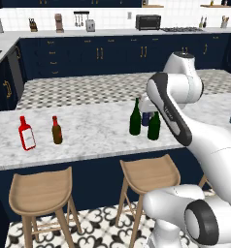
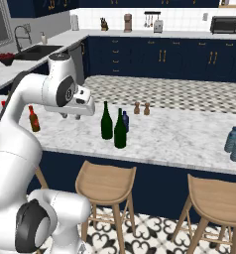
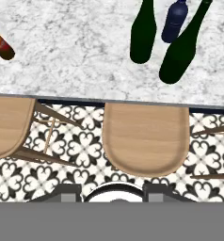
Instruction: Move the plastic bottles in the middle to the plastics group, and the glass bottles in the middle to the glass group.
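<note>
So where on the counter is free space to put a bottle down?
Bare marble lies between the brown bottle and the green bottles, and between those and the pale blue bottles. It is crowded around the navy bottle, tucked behind the green pair.

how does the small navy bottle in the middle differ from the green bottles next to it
The navy bottle is dark blue and about half as tall as the green bottles. Its neck is short, while theirs are long and slim. It stands behind them, farther from the stools. All stand upright on the marble counter.
</note>
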